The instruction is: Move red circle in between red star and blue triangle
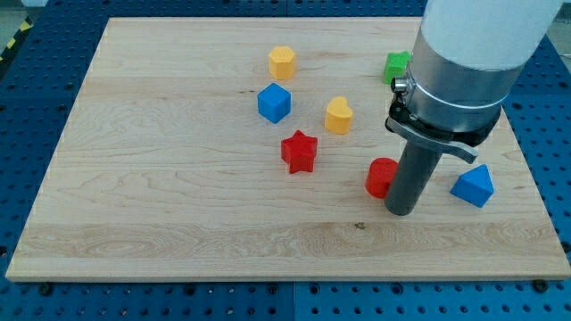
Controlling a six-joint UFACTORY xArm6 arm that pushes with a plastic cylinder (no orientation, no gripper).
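Dark rod: my tip [401, 210] rests on the wooden board [161, 178], touching the red circle [381, 176] on the circle's right side; no jaws exist on this rod. Red circle lies between red star [300, 151] and blue triangle [473, 185], about midway. Count: two red, two blue including a blue cube [275, 102], two yellow blocks [282, 61] [338, 115], one green block [396, 65], partly hidden. Circle shows no long axis

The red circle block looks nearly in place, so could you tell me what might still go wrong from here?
1. My tip sits against the right side of the red circle block; pushing on could carry it too close to the red star block, off-centre.
2. The blue triangle block lies close on my tip's right; a careless retreat might nudge it.
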